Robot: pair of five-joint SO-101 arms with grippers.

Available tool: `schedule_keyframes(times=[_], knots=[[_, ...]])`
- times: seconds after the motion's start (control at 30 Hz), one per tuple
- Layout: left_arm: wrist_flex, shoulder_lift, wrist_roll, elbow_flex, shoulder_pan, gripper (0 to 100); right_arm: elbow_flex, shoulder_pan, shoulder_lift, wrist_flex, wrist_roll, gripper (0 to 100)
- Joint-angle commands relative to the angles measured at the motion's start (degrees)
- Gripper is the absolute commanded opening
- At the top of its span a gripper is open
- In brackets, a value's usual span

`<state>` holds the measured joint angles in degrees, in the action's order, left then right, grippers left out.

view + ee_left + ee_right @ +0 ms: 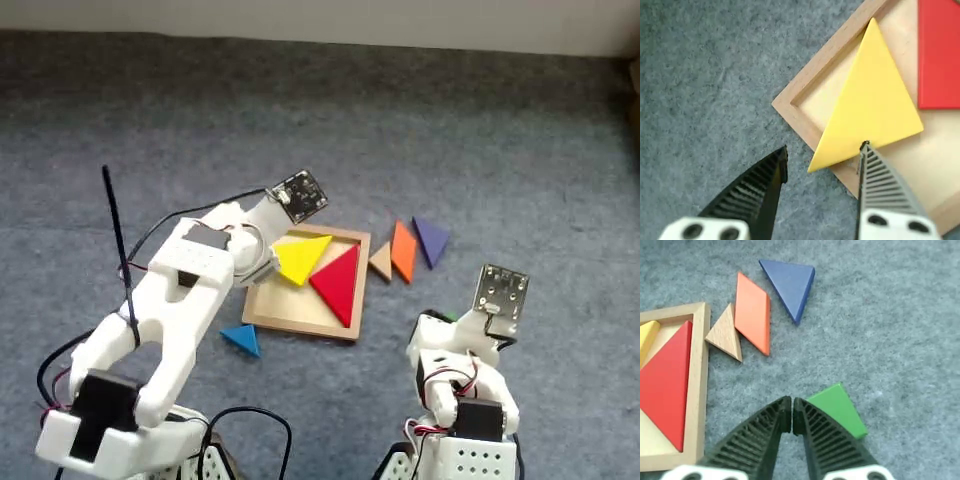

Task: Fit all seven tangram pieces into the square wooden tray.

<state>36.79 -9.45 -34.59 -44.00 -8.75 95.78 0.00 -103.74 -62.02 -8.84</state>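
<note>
Tray point(300, 326) of pale wood sits on grey carpet point(480, 130) in the high view, turned slightly off square. The clock hours here are read from its middle.

The red triangle point(340, 282) lies flat inside. Its long edge runs along the 3 o'clock rim and its square corner points to 9 o'clock. The yellow triangle point(300, 258) is tilted, not seated. One sharp tip points to about 2 o'clock near the far rim, and its long edge slants along the 12 o'clock rim. The left wrist view shows its other sharp corner riding over the 9 o'clock rim onto the carpet.

The left gripper point(824, 149) is spread wide astride that overhanging corner. The pale finger is at the yellow edge and the black finger is over carpet. Bare tray floor shows toward 6 and 7 o'clock.

Outside the 3 o'clock rim lie a plain wood triangle point(381, 261), an orange parallelogram point(403, 251) with its long axis running 12 to 6, and a dark blue triangle point(431, 239) whose tip points to 6. A light blue triangle point(241, 338) lies at 7 o'clock, just off the rim.

The right gripper point(791, 402) is pinched closed on nothing. A green piece point(838, 410) lies just beside it on open carpet.
</note>
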Motion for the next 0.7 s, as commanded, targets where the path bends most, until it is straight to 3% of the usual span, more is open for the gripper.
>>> schedule_keyframes(times=[0.0, 0.17, 0.4, 0.67], knots=[[-6.0, 5.1, 0.7, 2.7, 0.6, 24, 6.6, 0.7, -0.3, 0.0, 0.8, 2.2], [-11.2, 8.3, 0.8, 2.8, -2.6, 20, 6.6, 0.7, -0.3, 0.0, 0.8, 2.2], [-11.6, 7.7, 0.8, 3.7, -5.3, 18, 6.6, 0.7, -0.3, 0.0, 0.8, 2.2], [5.7, -8.6, 6.3, 4.3, -3.3, 18, 6.6, 0.7, -0.3, 0.0, 0.8, 2.2]])
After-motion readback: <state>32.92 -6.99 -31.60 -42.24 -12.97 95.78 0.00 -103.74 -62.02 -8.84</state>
